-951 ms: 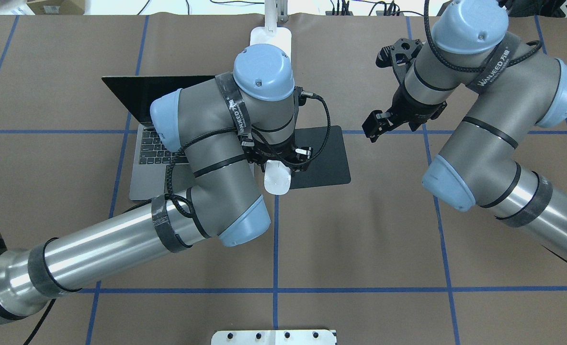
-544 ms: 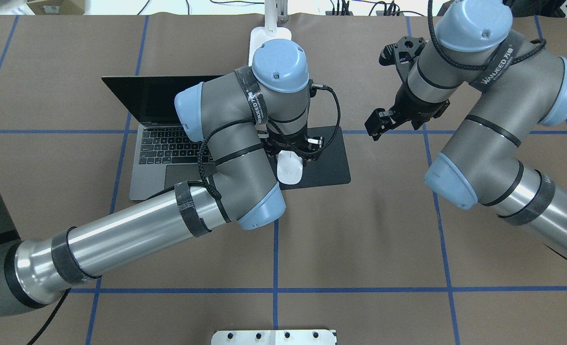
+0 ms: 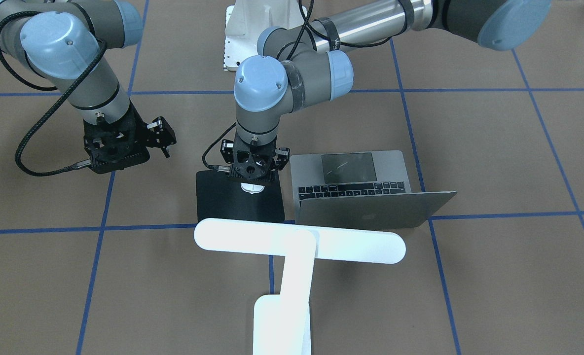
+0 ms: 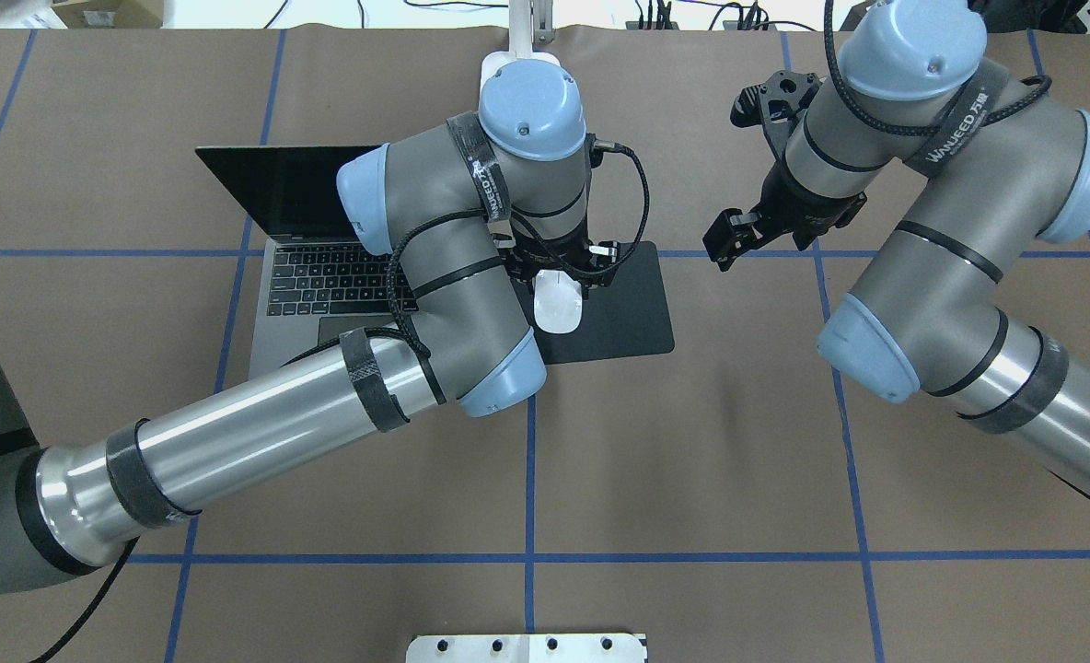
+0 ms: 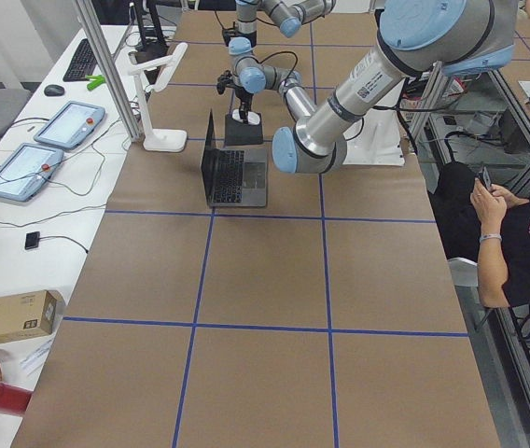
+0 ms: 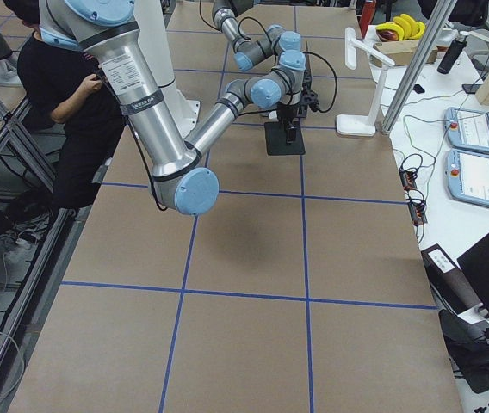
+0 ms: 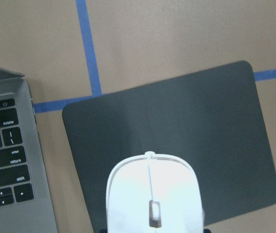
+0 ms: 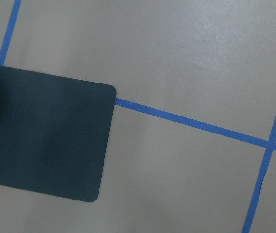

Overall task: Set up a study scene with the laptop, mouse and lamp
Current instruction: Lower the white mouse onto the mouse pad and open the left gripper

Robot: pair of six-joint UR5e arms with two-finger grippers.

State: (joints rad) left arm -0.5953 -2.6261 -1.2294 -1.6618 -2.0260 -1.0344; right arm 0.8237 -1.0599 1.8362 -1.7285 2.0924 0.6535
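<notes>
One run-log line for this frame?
left gripper: shut on mouse, over mouse pad, contact unclear | right gripper: open, empty | laptop: open | lamp: standing

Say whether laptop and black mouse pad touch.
Apart: left wrist view shows brown table between grey metal laptop and flat black mouse pad.

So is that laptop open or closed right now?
Open. The laptop has its lid raised at an angle, leaving the keyboard and trackpad exposed. In the overhead view its screen looks dark.
</notes>
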